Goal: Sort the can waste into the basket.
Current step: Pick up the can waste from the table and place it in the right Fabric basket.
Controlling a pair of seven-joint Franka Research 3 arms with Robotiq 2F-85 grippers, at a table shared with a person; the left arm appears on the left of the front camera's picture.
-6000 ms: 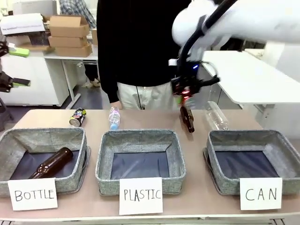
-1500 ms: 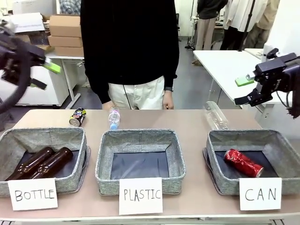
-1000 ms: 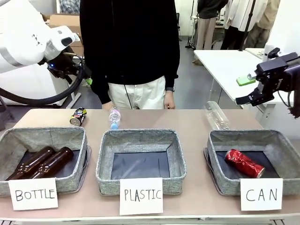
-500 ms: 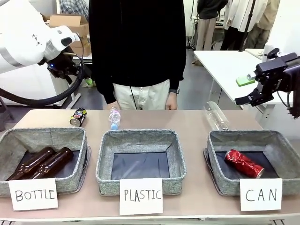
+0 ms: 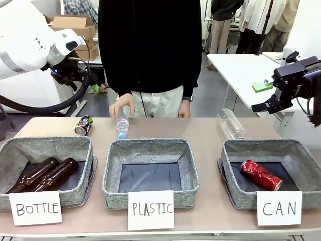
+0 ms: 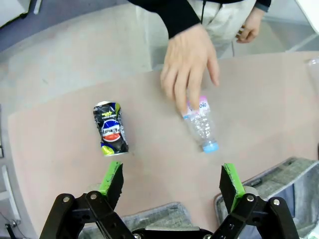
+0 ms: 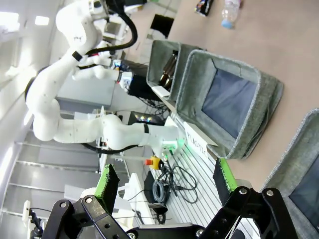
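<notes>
Your left gripper (image 6: 171, 175) hangs high, jaws spread and empty, over the black metal can with green-yellow print (image 6: 110, 129), which lies on bare tan tabletop (image 6: 65, 149). A person's hand (image 6: 188, 69) is over the small clear plastic bottle (image 6: 200, 127) nearby. Your right gripper (image 5: 261, 96), likewise released and empty, is raised beyond the grey woven "CAN" basket (image 5: 261, 143), where the dented shiny red can (image 5: 261, 174) lies.

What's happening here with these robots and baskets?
Two robot arms are sorting rubbish. The red can lies in the CAN basket; the black can lies on the table, the open left gripper hovering near it. The right gripper hangs open, empty. A person's hand reaches toward the small plastic bottle.
</notes>
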